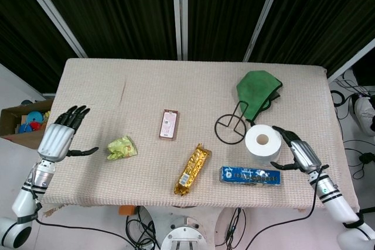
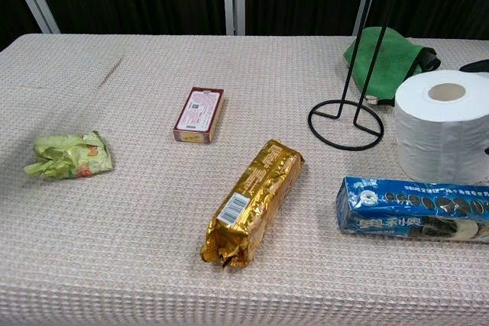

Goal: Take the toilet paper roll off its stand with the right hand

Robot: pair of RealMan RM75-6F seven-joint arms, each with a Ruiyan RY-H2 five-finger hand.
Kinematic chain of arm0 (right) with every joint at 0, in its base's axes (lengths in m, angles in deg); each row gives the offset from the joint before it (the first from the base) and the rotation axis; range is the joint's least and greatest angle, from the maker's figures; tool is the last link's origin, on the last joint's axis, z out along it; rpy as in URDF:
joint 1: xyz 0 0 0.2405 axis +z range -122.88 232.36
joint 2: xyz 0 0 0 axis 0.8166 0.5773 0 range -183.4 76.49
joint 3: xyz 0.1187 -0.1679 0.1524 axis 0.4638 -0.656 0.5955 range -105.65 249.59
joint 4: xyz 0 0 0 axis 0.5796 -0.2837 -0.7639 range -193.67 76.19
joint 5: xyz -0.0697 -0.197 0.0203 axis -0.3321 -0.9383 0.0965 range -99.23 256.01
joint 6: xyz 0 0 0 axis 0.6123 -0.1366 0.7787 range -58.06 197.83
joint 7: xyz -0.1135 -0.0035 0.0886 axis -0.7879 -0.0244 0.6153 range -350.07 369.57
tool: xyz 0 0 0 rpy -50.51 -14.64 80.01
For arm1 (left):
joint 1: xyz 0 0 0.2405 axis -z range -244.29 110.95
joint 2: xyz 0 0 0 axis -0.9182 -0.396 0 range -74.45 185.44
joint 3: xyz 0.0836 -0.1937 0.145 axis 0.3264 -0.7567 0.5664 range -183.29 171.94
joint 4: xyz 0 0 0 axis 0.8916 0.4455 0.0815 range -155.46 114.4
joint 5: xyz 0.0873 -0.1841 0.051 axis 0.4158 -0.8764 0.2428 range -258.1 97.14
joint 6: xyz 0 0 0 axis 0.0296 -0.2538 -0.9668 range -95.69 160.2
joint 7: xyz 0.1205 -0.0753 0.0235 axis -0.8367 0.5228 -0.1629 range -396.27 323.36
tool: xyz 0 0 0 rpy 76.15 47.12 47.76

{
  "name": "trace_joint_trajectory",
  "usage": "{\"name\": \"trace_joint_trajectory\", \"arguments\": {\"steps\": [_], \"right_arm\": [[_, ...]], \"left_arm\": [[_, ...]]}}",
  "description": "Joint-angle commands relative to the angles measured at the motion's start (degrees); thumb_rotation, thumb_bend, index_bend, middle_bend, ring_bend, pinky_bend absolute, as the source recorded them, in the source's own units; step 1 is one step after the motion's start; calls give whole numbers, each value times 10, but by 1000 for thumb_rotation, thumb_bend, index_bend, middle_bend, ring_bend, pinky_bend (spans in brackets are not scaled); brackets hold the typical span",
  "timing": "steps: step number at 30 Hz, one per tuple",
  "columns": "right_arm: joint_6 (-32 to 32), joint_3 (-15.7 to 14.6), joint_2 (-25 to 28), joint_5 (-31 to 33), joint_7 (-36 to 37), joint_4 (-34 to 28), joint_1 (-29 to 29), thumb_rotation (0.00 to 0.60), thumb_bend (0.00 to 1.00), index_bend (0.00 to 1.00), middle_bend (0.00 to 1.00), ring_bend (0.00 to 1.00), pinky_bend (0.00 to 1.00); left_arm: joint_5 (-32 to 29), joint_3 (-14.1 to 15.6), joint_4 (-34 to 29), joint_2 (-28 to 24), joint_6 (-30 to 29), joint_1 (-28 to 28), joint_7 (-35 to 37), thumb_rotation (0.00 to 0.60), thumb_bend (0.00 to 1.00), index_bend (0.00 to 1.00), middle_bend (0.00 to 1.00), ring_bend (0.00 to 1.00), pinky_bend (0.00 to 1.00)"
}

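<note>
- The left hand (image 1: 57,139) hovers off the table's (image 1: 146,80) 9 o'clock edge, fingers spread, holding nothing; it looks parked clear of a job that belongs to the other side.
- A green wrapper (image 1: 122,147), a red box (image 1: 169,124), a gold pack (image 1: 192,170) and a blue biscuit pack (image 1: 250,175) lie flat across the middle, apart from one another.
- The stand (image 1: 232,127) is bare, its ring base flat, with a green cloth (image 1: 256,89) at its 1 o'clock.
- The roll (image 1: 263,143) sits upright on the table at the stand's 4 o'clock, just behind the biscuit pack; the lift-off seems done.
- The right hand (image 1: 299,155) cups the roll from 3 o'clock, fingers opened wide to let it go. It no longer grips; whether it still touches, I cannot tell.
</note>
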Motion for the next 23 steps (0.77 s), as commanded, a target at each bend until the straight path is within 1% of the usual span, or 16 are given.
{"name": "trace_joint_trajectory", "arguments": {"steps": [1,5,9,11,12,14,18,23], "right_arm": [[-15,-6,22,-4,-1,-13,-8,600,0,0,0,0,0],[-58,-19,65,-13,-5,-33,-35,600,0,0,0,0,0],[-128,-35,119,-17,-31,-41,-86,600,0,0,0,0,0],[-155,-35,136,0,-57,-40,-113,600,0,0,0,0,0],[-171,-30,140,20,-84,-35,-131,600,2,0,0,0,0],[-196,-20,136,53,-139,-13,-159,600,13,0,0,0,0],[-216,-8,123,94,-214,16,-194,600,36,0,0,0,0],[-223,1,113,98,-248,31,-204,600,64,0,0,0,0]], "left_arm": [[2,0,-3,-2,-4,-2,0,276,76,51,67,57,221],[6,4,-10,-7,-15,-9,-1,276,76,51,67,57,221],[14,13,-20,-16,-39,-29,-4,273,76,51,67,57,221],[16,20,-23,-20,-54,-41,-8,274,76,51,67,57,221],[17,24,-22,-22,-64,-51,-13,271,76,51,67,57,221],[16,33,-16,-23,-80,-70,-21,272,76,52,67,57,221],[14,46,1,-21,-107,-103,-17,273,76,54,67,57,220],[21,59,7,-31,-119,-123,-2,269,78,54,66,57,219]]}}
